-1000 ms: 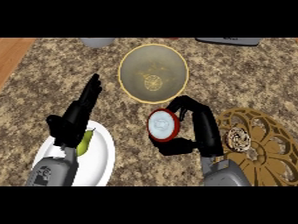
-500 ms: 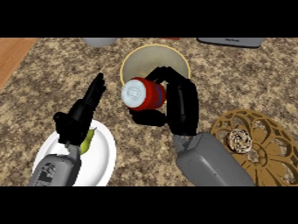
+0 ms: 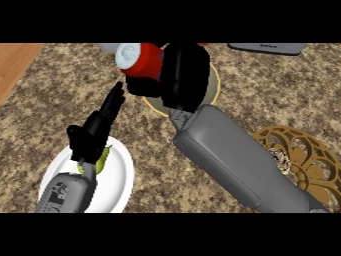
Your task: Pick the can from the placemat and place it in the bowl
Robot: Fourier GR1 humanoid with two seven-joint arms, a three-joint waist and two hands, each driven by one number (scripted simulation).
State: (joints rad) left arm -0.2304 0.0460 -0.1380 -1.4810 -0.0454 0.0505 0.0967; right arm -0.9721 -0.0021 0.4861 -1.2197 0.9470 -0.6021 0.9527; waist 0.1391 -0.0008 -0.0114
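Note:
My right hand is curled round a red can with a pale top, held tilted in the air over the left edge of the tan bowl. The hand and forearm hide most of the bowl; only parts of its rim show. The brown round placemat lies at the right with a round item on it, partly hidden by my right forearm. My left hand rests open at the lower left, fingers pointing up, over the white plate.
A yellow-green item lies on the white plate, partly under my left hand. A grey appliance sits at the counter's back right. A pale object shows at the back behind the can. Wooden floor borders the counter on the left.
My right hand has carried the can from beside the placemat up and to the left, over the bowl and now to its left edge. The left hand has stayed put.

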